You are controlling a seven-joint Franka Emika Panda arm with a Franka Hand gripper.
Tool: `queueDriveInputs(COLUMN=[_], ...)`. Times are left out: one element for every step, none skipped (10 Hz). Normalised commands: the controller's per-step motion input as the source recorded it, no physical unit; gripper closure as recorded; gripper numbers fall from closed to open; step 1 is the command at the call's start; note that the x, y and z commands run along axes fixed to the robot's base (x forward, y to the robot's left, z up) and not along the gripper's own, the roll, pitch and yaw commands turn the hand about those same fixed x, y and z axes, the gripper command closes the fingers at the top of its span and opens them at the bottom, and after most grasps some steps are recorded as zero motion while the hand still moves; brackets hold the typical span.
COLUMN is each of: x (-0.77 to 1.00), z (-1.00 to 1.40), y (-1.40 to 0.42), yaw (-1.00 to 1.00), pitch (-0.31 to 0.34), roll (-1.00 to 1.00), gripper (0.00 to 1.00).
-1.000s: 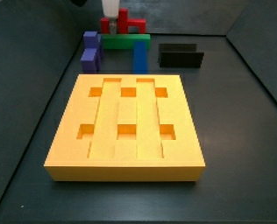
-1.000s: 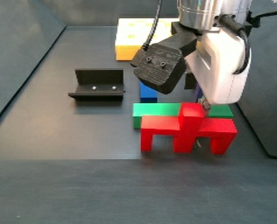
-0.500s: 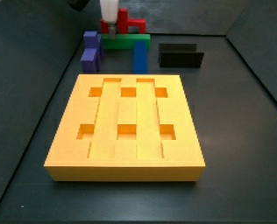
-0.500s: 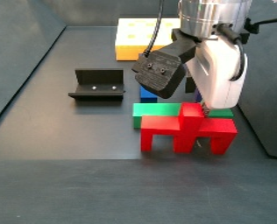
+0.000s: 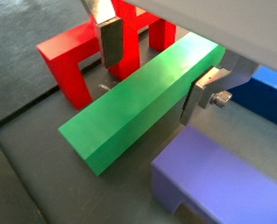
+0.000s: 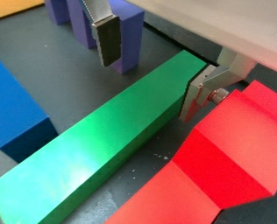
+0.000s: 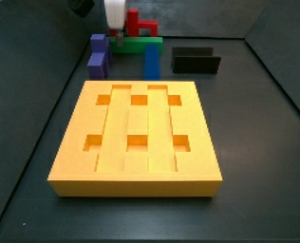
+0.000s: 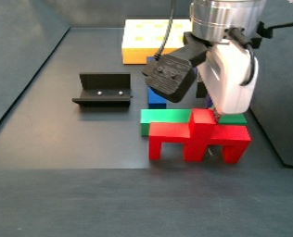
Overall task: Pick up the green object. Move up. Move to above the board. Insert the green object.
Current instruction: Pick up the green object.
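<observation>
The green object (image 5: 147,96) is a long bright green block lying flat on the dark floor, between the red block and the purple block. It also shows in the wrist view (image 6: 106,149) and in both side views (image 7: 138,43) (image 8: 168,117). My gripper (image 5: 159,70) is open and straddles the green object's far end, one finger (image 5: 114,44) on each side, with a small gap to the block. The gripper also shows in the wrist view (image 6: 152,68) and, from the side, low behind the red block (image 8: 221,111). The yellow-orange board (image 7: 136,133) lies apart, toward the other end of the floor (image 8: 146,37).
A red cross-topped block (image 8: 198,141) stands near the green object on one side (image 5: 82,57). A purple block (image 6: 124,39) and a blue bar (image 7: 152,60) stand on the other side. The black fixture (image 8: 103,90) stands nearby (image 7: 195,61).
My gripper has sunk slightly lower around the green object. The blocks have not moved.
</observation>
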Motion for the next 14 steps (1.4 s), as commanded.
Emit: queueDriveInputs(x=[0.00,0.00,0.04,0.09,0.03,0.00,0.00,0.06,0.07,0.05,0.03,0.00,0.00,0.00], z=[-0.19,-0.20,-0.21,-0.21,-0.21,-0.18,-0.19,-0.19,-0.20,-0.18,-0.02,0.00,0.00,0.00], y=[0.00,0.02,0.08,0.12,0.10,0.02,0.00,0.00,0.00,0.00,0.08,0.05,0.02,0.00], yaw=[-0.03,-0.03,-0.03,-0.01,0.00,0.00,0.00,0.00,0.00,-0.02,-0.05,-0.02,0.00,0.00], pitch=[-0.216,-0.204,-0.174,-0.136,-0.150,-0.153,-0.160,-0.150,-0.154,-0.176,-0.191,-0.149,-0.087,0.000], roll=[-0.14,-0.15,-0.16,-0.17,-0.16,-0.14,-0.12,-0.13,-0.14,-0.22,-0.33,-0.24,-0.09,0.00], gripper=[0.00,0.00,0.00,0.00,0.00,0.00,0.00,0.00,0.00,0.00,0.00,0.00,0.00,0.00])
